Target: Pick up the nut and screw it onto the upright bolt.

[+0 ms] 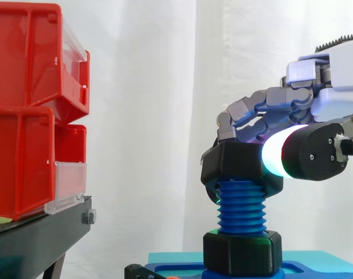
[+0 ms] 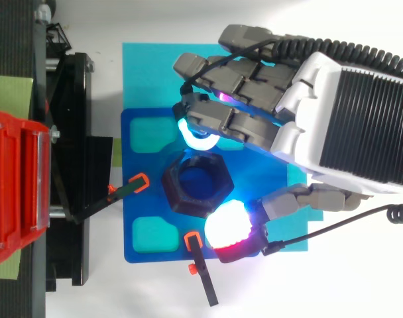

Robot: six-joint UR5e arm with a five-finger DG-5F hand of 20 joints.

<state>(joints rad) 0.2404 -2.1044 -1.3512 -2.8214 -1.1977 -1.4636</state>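
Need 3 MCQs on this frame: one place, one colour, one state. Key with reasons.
1. The nut in the hand sits:
A) on top of the bolt
B) at its foot
C) clear of it

2. The bolt's thread is:
A) red
B) blue
C) white

3. The hand is:
A) open, away from the nut
B) curled, pinching the nut
C) flat on top of the nut

Key:
1 A, the side view shows it capping the thread.
2 B, blue thread shows below the nut.
3 B, glowing pads press opposite sides in the top view.
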